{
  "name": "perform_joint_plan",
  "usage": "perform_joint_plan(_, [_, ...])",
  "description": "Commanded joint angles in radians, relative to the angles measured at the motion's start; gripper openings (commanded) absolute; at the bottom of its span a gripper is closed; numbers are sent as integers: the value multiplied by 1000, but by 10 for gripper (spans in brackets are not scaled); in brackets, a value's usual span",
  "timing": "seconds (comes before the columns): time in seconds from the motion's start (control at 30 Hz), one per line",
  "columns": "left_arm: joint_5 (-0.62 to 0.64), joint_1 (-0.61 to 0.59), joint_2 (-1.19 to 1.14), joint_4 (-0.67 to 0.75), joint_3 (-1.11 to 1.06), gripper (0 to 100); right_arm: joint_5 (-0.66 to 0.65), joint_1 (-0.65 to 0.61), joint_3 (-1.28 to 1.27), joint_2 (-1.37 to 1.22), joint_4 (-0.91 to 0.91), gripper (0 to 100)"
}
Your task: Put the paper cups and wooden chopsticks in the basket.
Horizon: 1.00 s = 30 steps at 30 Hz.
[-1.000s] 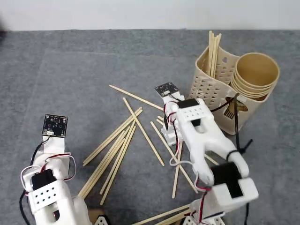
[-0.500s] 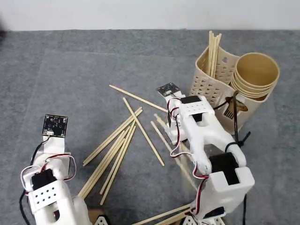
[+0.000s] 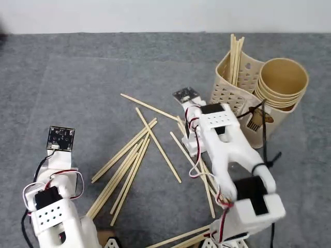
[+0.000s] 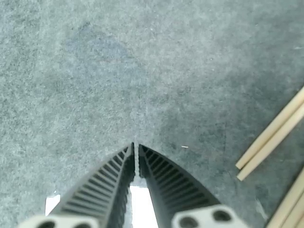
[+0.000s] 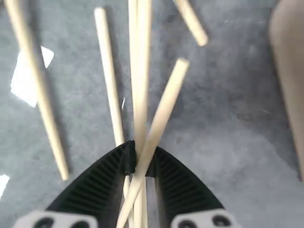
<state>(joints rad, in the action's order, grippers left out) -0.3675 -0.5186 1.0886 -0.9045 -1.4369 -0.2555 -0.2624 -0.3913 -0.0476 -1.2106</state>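
Wooden chopsticks (image 5: 138,95) are now pinched in the right gripper (image 5: 141,153), its jaws closed on at least two of them just beside the basket (image 3: 227,98). A second ago they lay flat on the mat. Since then their far ends have swung and the jaws have closed on them, so I judge the pick made and the lift next. The paper cups (image 3: 282,77) are stacked inside the basket. The left gripper (image 4: 135,148) is closed and empty, well apart from the basket.

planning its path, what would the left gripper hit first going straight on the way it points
Probably only the grey mat: the left gripper, jaws shut, points at bare fabric. The loose chopsticks lie off to one side of that line.
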Motion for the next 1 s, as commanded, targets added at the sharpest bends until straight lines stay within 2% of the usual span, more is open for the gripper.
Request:
perform_joint_plan(0.0, [-9,6,18,26,7,15,-8,1,31,165,-56,7])
perform_joint_plan(0.2, [-9,6,18,26,7,15,-6,-10,57,337,-90,7])
perform_joint_plan(0.4, [-9,6,18,26,7,15,6,-21,161,372,-84,7])
perform_joint_plan(0.57, [-9,6,18,26,7,15,103,-48,278,378,-91,7])
perform_joint_plan(0.97, [-9,6,18,26,7,15,238,-79,565,380,-84,7])
